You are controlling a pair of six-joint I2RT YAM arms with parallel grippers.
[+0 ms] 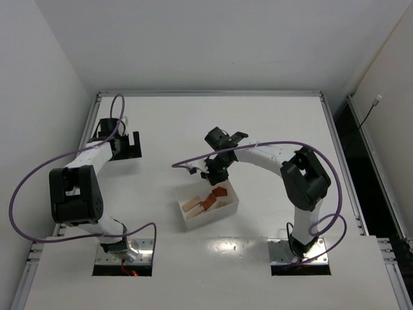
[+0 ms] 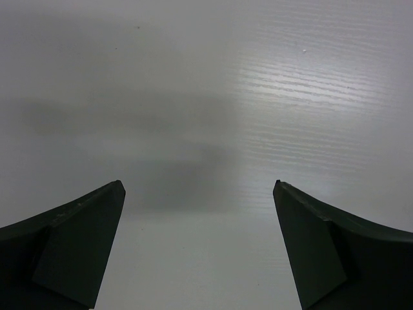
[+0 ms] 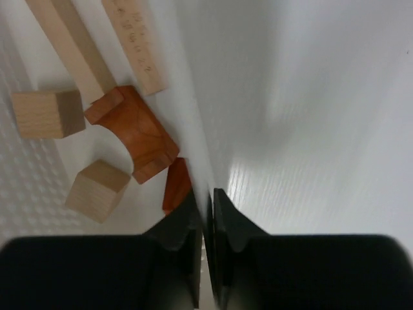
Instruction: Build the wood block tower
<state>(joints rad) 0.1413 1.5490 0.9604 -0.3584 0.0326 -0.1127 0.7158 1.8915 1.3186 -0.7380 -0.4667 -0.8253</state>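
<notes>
Several wood blocks (image 1: 205, 201) lie loose inside a white box (image 1: 193, 223) at the table's middle. In the right wrist view I see two pale cubes (image 3: 46, 113), two pale bars (image 3: 71, 42), a reddish arch piece (image 3: 135, 132) and a small reddish piece (image 3: 175, 184). My right gripper (image 3: 206, 197) is shut on the box's thin far wall (image 3: 193, 123), one finger inside and one outside. It shows at the box's far edge (image 1: 216, 175) from above. My left gripper (image 2: 199, 187) hangs open over bare table at the far left (image 1: 127, 145). No wood block tower is in view.
The table's metal rim (image 1: 206, 93) runs along the back and both sides. White walls stand behind and to the left. Purple cables (image 1: 26, 187) loop beside both arms.
</notes>
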